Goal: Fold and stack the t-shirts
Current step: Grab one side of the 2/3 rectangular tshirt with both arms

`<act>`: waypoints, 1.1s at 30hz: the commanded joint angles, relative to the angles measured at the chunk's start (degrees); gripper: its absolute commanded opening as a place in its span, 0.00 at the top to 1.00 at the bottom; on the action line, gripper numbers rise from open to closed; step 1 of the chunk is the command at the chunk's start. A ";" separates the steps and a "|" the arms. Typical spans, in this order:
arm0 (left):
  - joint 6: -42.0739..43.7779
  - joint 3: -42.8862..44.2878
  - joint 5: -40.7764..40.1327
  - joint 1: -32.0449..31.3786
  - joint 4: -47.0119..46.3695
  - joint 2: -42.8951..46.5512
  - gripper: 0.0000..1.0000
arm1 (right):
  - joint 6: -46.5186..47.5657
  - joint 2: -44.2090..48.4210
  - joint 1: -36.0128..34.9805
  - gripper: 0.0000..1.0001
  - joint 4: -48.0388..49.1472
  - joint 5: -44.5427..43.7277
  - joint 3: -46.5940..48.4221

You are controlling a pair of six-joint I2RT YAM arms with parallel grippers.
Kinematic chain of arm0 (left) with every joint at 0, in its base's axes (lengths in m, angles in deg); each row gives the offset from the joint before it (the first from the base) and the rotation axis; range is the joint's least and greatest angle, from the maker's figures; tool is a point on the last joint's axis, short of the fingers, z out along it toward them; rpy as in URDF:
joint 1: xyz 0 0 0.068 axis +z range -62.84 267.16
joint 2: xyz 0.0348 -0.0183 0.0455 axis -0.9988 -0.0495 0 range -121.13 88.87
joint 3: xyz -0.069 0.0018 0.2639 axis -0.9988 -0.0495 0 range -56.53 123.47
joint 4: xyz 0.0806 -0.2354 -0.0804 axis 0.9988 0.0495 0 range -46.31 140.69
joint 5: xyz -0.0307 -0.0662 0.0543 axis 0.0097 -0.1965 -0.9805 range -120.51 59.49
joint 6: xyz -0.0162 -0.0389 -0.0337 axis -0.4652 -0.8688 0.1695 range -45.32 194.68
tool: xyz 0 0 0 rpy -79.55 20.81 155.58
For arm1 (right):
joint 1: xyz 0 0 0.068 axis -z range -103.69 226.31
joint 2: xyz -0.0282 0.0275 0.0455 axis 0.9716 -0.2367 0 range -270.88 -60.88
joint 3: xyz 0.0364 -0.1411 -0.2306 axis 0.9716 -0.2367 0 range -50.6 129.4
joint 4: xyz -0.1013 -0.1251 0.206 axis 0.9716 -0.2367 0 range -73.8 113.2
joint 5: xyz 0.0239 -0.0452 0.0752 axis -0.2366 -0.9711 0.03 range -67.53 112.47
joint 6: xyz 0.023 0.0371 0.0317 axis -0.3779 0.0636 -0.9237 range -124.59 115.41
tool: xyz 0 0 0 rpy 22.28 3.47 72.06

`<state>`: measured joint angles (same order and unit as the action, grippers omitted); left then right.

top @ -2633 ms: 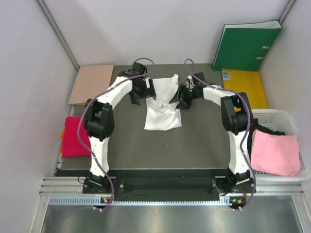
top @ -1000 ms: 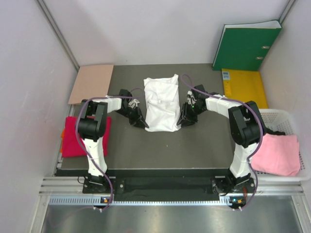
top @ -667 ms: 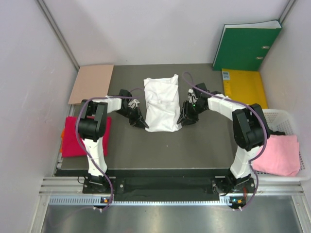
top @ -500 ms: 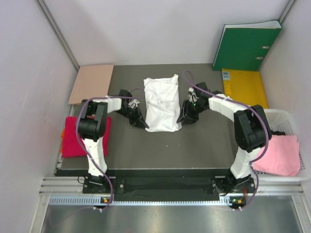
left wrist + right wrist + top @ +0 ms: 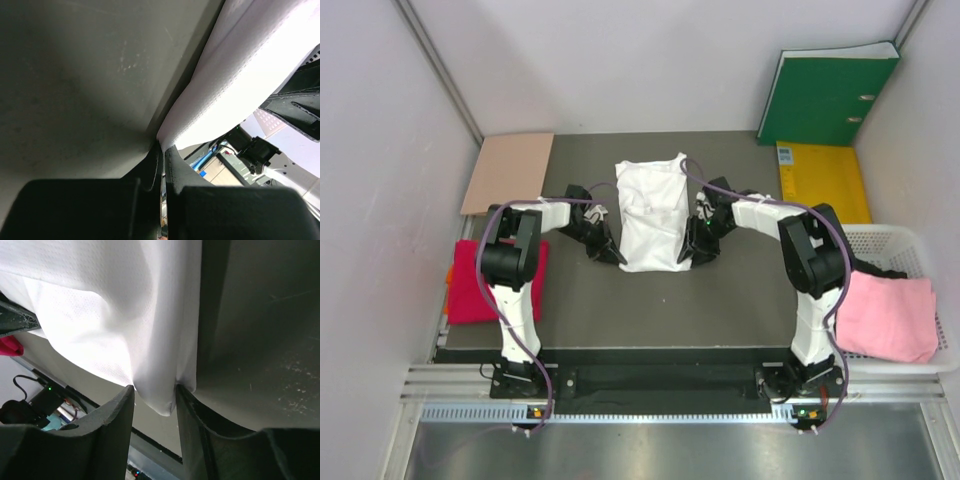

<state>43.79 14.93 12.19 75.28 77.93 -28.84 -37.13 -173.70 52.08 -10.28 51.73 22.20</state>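
Now mid-fold on white t-shirt [image 5: 653, 210] — left gripper [image 5: 161, 147] pinched on its corner, right gripper [image 5: 155, 392] parted around hem; next, close right, lift evenly.

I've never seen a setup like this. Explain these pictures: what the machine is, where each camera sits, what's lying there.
These are two robot arms bolted at a table's near edge. The wide picture looks down from above; the other two come from wrist cameras. A folded white t-shirt lies between the arms. The left hand is pinched shut on its near-left corner; the right hand's fingers stand apart around the near-right corner. A red t-shirt lies left, a pink t-shirt in a basket right; a green binder and cardboard sheet sit behind.
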 commanded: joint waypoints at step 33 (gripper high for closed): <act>8.57 12.28 -9.65 -0.86 25.26 12.33 1.00 | 11.97 5.86 -2.14 0.99 -21.89 -1.92 18.86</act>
<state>50.67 19.50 6.18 73.95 98.01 -18.46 -26.92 -168.39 49.37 -28.42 50.94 31.92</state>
